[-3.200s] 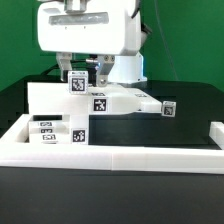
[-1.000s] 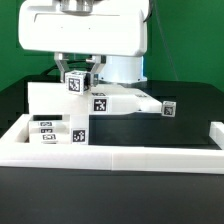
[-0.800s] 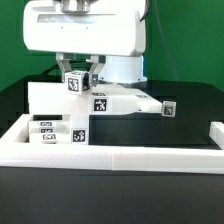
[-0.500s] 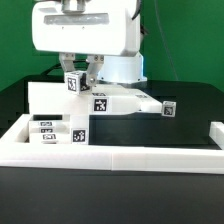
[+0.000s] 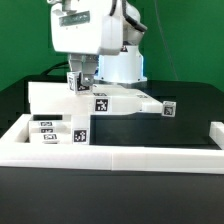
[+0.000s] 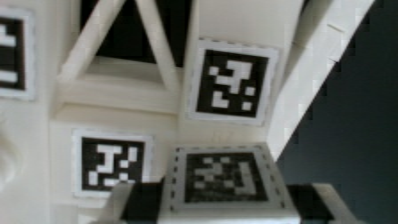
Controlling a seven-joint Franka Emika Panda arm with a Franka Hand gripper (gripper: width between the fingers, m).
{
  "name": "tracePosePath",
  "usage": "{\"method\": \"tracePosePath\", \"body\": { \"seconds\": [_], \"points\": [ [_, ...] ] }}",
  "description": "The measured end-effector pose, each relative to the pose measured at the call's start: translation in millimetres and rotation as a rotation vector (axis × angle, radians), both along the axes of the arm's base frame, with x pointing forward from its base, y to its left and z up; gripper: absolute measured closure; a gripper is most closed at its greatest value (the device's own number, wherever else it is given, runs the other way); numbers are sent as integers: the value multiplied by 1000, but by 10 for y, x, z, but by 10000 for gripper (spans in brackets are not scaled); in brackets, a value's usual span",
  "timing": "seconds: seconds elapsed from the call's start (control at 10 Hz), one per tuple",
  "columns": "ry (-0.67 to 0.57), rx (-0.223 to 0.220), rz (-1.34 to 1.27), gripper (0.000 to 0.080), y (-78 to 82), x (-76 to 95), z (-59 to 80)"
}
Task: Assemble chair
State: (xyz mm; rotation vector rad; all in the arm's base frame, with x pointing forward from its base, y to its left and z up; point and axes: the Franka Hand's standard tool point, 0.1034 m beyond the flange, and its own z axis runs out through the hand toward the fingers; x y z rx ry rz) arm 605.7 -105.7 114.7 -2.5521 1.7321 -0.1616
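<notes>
Hidden bits first: the arm (image 5: 95, 35) has a big white head that fills the top of the exterior view & covers most of the gripper (image 5: 79, 82). Only the finger ends poke out below it, w/ a small tagged block (image 5: 76, 83) between them. The wrist view is blurred & very close. There the tagged block (image 6: 222, 178) is cut off at the frame edge, w/ a dark finger pad (image 6: 139, 200) against each side, so the gripper is pinching it. Tag patterns are soft but visible in both views.

Materials: the chair parts (image 5: 125, 99) are matte white plastic, blocky & square-edged, w/ black-&-white square tags. The wrist view shows flat white faces, slanted white struts & a dark gap behind them.

Where: the chair parts lie on the black table (image 5: 185, 135), behind the long low white border wall (image 5: 120, 160). A plain slab (image 5: 52, 97) stands toward the exterior view's left. From it a bar (image 5: 140, 100) runs toward the exterior view's right, ending in a tagged tip (image 5: 168, 108). A few small tagged pieces (image 5: 47, 131) sit just behind the wall at the exterior view's left. The held block is at the slab's top edge; touching or apart, can't tell. Green backdrop (image 5: 190, 40) behind.
</notes>
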Motion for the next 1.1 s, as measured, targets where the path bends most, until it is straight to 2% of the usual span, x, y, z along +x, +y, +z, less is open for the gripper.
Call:
{"method": "tracePosePath", "body": {
  "seconds": [0.3, 0.5, 0.6, 0.7, 1.1],
  "points": [
    [-4, 21, -159, 512, 9, 3, 1],
    [-2, 15, -117, 498, 17, 3, -2],
    [3, 13, -100, 318, 51, 5, -4],
    [7, 14, -81, 197, 76, 11, 4],
    [9, -23, 227, 151, 63, 11, 4]
  ]
}}
